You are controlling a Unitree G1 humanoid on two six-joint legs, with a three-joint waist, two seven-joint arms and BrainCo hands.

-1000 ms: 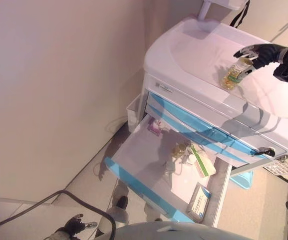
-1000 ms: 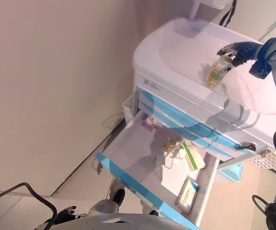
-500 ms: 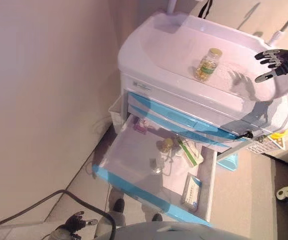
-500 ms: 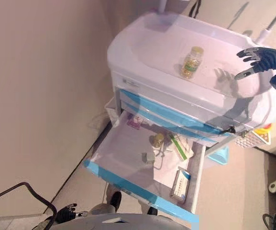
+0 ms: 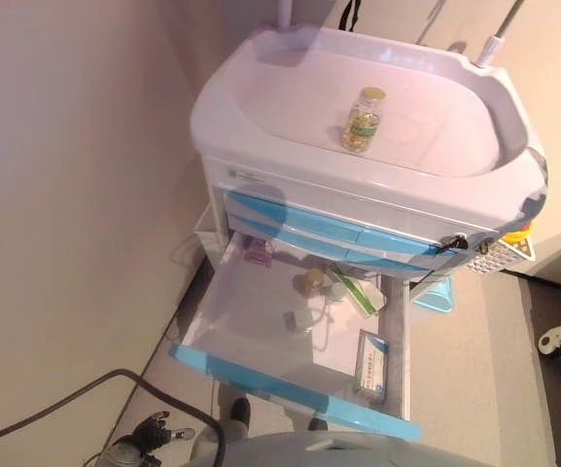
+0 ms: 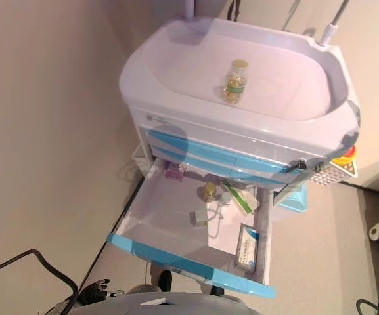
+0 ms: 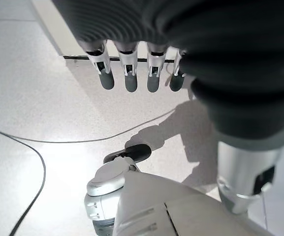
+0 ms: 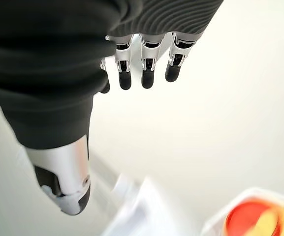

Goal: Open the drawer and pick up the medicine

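The medicine bottle, clear with a yellow cap and yellow pills, stands upright on the white cart top, with no hand on it. Below, the lowest blue-fronted drawer is pulled out. In it lie a small bottle, a green and white box, a small white box and a blue and white box. My left hand hangs low by the floor, with fingers straight and empty. My right hand shows only in its wrist view, open and empty.
A wall stands close on the cart's left. A white side bin hangs on the cart's left, a white basket and a blue bin on its right. A red and yellow object shows past my right hand.
My right hand has let go of the medicine bottle on the cart top and drawn away to the right, out of the eye views. The camera has shifted; the cart now sits more central.
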